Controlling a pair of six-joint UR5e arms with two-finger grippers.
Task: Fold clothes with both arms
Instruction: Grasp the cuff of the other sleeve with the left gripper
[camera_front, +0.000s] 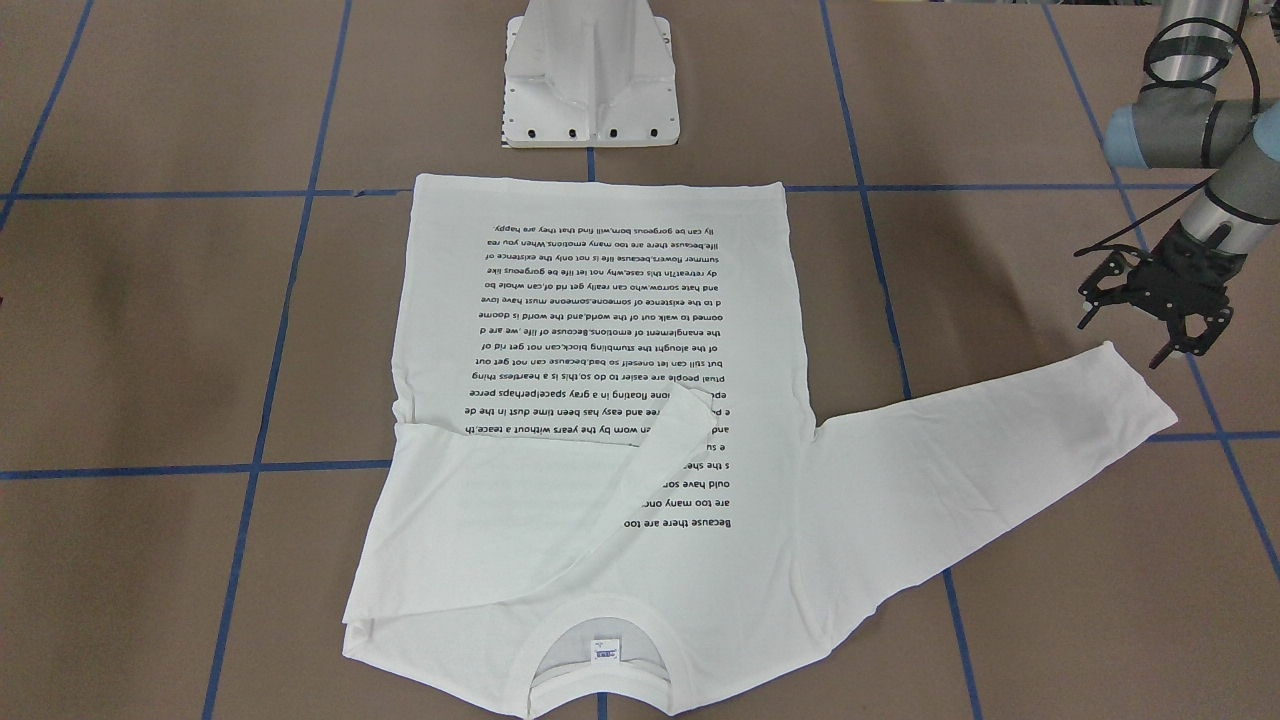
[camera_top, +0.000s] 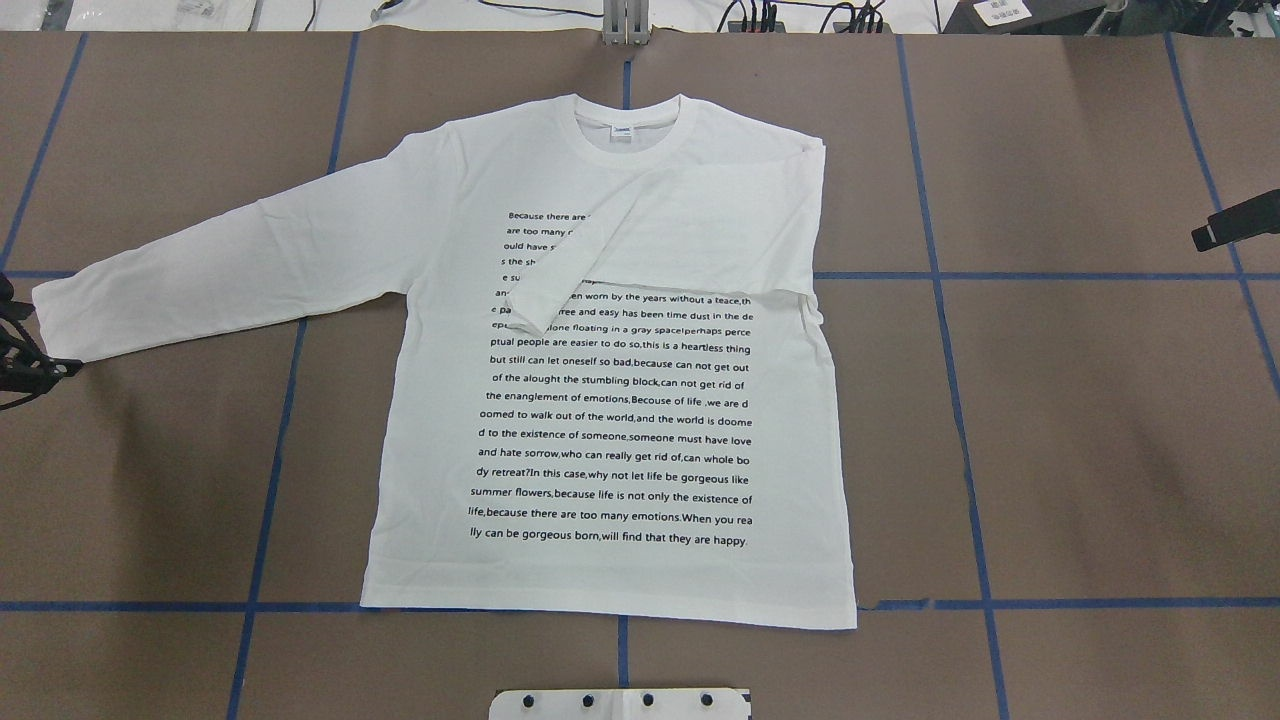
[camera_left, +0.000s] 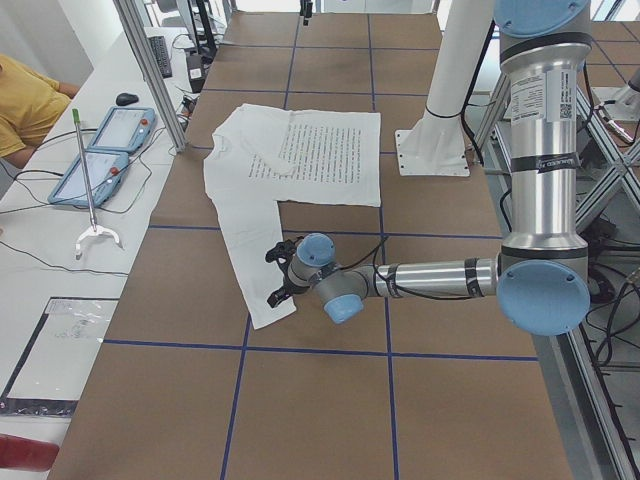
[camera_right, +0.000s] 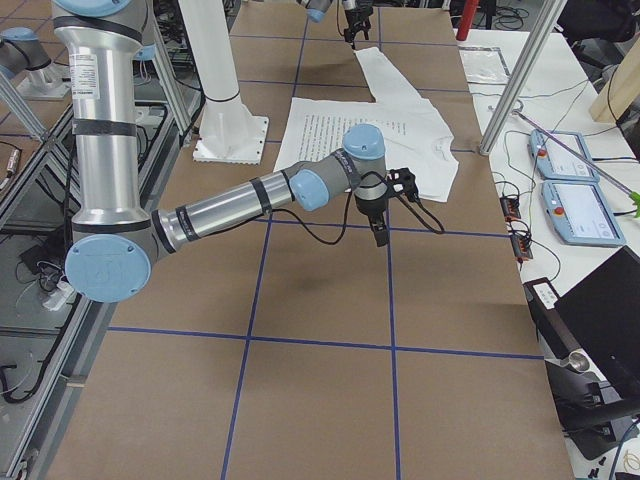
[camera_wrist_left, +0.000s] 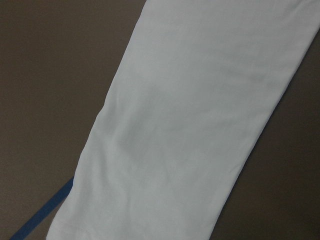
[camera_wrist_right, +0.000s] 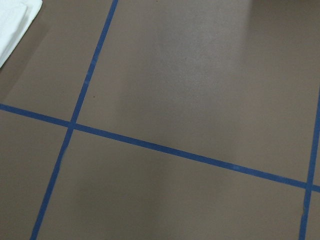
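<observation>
A robotics lab: teach pendants (camera_left: 122, 130), aluminium frame posts (camera_left: 150, 70), and a tape-gridded table (camera_top: 1100, 450).

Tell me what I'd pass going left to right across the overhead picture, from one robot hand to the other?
The left gripper → the shirt's stretched-out sleeve → the black writing on its front → the right gripper.

I'm looking at a brown worktop (camera_front: 150, 330) gridded with blue tape lines (camera_front: 200, 194), with a white pedestal (camera_front: 590, 80) standing on it. On the side bench (camera_left: 25, 290) lie two blue-rimmed tablets (camera_left: 122, 128), a mouse (camera_left: 126, 98) and a grabber stick (camera_left: 88, 180).
</observation>
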